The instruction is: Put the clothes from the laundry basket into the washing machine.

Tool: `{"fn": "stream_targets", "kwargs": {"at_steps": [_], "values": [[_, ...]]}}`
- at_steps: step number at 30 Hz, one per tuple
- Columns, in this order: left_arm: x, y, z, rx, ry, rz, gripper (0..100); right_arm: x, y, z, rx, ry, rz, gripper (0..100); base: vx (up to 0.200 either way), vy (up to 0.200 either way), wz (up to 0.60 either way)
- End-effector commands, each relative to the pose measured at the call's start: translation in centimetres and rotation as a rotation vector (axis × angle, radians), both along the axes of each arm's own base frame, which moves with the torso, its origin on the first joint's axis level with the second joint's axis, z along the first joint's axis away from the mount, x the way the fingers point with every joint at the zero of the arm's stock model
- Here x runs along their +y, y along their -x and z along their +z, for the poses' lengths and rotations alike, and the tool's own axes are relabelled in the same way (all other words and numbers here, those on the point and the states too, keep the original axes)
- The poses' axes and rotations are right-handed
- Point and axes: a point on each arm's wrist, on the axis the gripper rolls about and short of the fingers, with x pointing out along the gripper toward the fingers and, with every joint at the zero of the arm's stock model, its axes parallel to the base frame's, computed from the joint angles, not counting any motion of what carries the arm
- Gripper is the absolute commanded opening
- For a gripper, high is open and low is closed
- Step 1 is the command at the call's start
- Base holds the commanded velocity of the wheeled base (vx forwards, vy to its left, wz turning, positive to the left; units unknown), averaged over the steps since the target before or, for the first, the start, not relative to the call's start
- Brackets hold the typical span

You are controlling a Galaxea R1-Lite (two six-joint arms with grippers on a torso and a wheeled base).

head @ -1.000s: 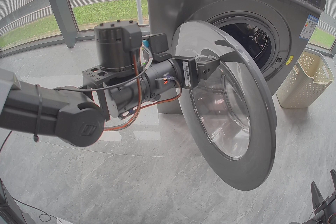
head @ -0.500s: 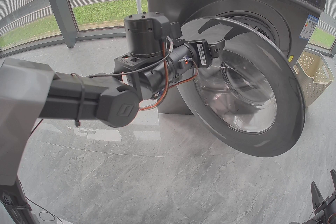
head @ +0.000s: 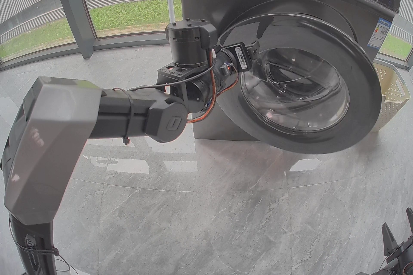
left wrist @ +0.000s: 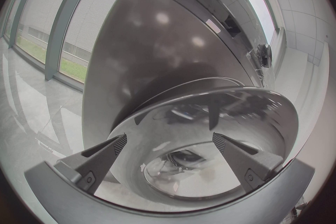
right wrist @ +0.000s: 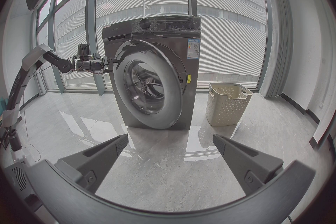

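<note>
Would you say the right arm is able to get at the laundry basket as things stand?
Probably not yet: the right claw, open, sits well back from the laundry basket across bare floor. Nothing blocks the way; the washing machine door stands clear of the basket, so distance looks the only obstacle.

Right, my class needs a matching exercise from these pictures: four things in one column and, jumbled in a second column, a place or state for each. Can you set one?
1. Round glass-fronted grey door of the steel-grey washing machine
2. Cream perforated plastic laundry basket
3. Left hand
4. Right hand

A. Open, low over the pale marble floor, well back from the machine
B. Ajar, not latched
C. Standing beside the machine, on the robot's right
D. Open, close to the door's rim

Pairs: 1-B, 2-C, 3-D, 4-A
</note>
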Motion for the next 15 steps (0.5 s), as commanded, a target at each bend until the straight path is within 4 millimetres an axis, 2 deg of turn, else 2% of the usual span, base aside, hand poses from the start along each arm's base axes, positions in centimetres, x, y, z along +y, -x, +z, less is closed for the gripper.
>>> {"fn": "stream_targets", "kwargs": {"at_steps": [1,3,4,5,6,7,8,9,11,13,15], "values": [[0.1,0.0,-0.4,0.021,-0.001,0.001,100,0.0,0.0,-0.5,0.001,0.000,0.000,100,0.000,0.000,0.00],[0.3,0.6,-0.2,0.027,-0.006,-0.003,100,0.0,0.0,-0.5,0.001,0.000,0.000,100,0.000,0.000,0.00],[0.7,1.8,0.3,0.038,-0.013,-0.013,100,0.0,0.0,-0.5,0.001,0.000,0.000,100,0.000,0.000,0.00],[0.7,1.8,0.3,0.038,-0.013,-0.013,100,0.0,0.0,-0.5,0.001,0.000,0.000,100,0.000,0.000,0.00],[1.2,4.0,0.6,0.067,-0.041,-0.040,100,0.0,0.0,-0.5,0.001,0.000,0.000,100,0.000,0.000,0.00],[1.5,5.3,0.6,0.085,-0.059,-0.064,100,0.0,0.0,-0.5,0.001,0.000,0.000,100,0.000,0.000,0.00],[2.1,6.6,0.7,0.099,-0.074,-0.078,100,0.0,0.0,-0.5,0.001,0.000,0.000,100,0.000,0.000,0.00],[2.3,6.9,0.6,0.103,-0.079,-0.081,100,0.0,0.0,-0.5,0.001,0.000,0.000,100,0.000,0.000,0.00],[3.9,10.6,0.1,0.137,-0.127,-0.118,100,0.0,0.0,-0.5,0.001,0.000,0.000,100,0.000,0.000,0.00],[5.4,12.7,-0.1,0.149,-0.145,-0.133,100,0.0,0.0,-0.5,0.001,0.000,0.000,100,0.000,0.000,0.00],[8.3,15.8,-0.8,0.168,-0.181,-0.154,100,0.0,0.0,-0.5,0.001,0.000,0.000,100,0.000,0.000,0.00]]}}
